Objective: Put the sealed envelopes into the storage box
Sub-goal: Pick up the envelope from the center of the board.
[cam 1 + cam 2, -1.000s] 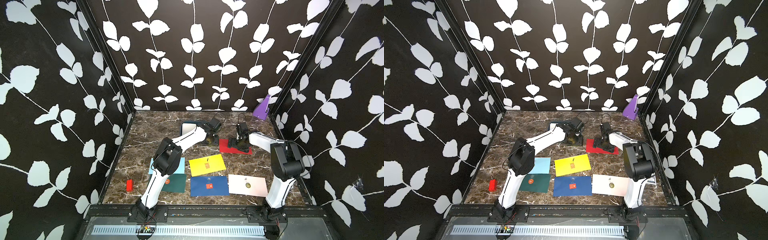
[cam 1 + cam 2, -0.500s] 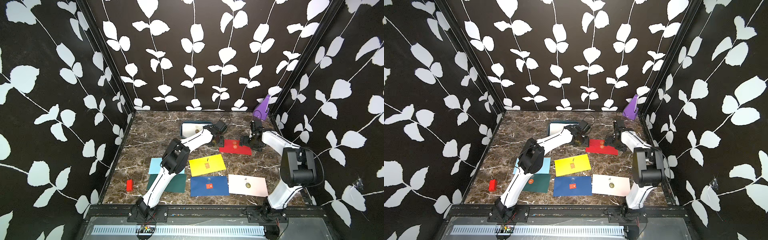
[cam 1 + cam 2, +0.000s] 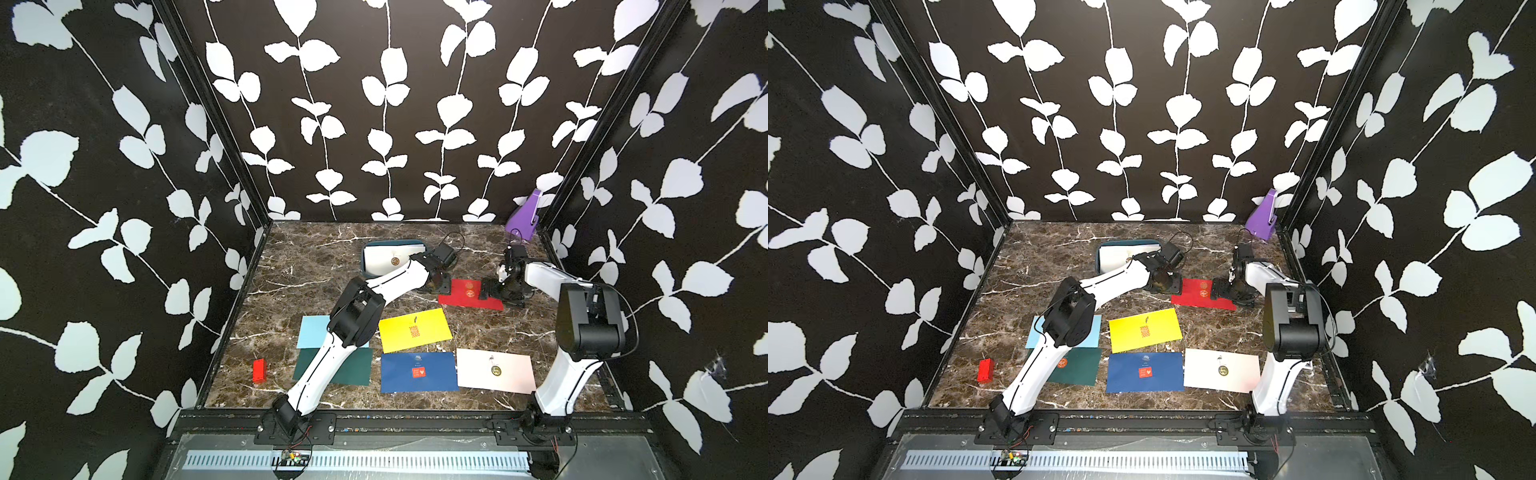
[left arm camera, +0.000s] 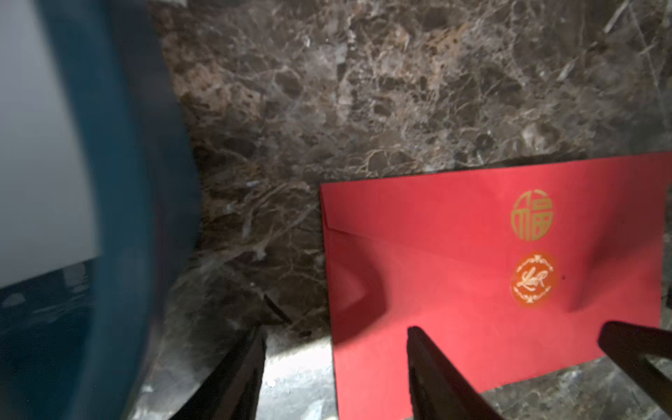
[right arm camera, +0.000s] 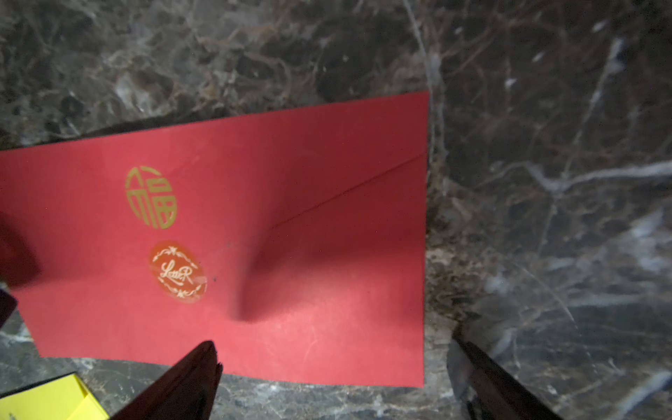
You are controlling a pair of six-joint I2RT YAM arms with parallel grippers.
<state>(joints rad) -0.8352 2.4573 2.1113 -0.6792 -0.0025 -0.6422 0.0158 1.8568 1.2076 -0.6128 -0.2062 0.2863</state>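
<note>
Two grippers had converged on the red envelope (image 3: pixel 461 300), which had not shifted: it lay flat at centre right in both top views, below and right of the storage box (image 3: pixel 364 262). The left gripper (image 4: pixel 336 331) stood part-open astride the short edge nearer the box; the right gripper (image 5: pixel 332 342) stood wide astride the opposite edge. Nothing was held, so the lift probably remained pending.

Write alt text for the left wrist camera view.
A red envelope with a gold emblem and a round orange sticker seal lies flat on the brown marble table, with the open left gripper straddling one short edge. Beside it, apart, stands the teal storage box with a white envelope inside.
</note>
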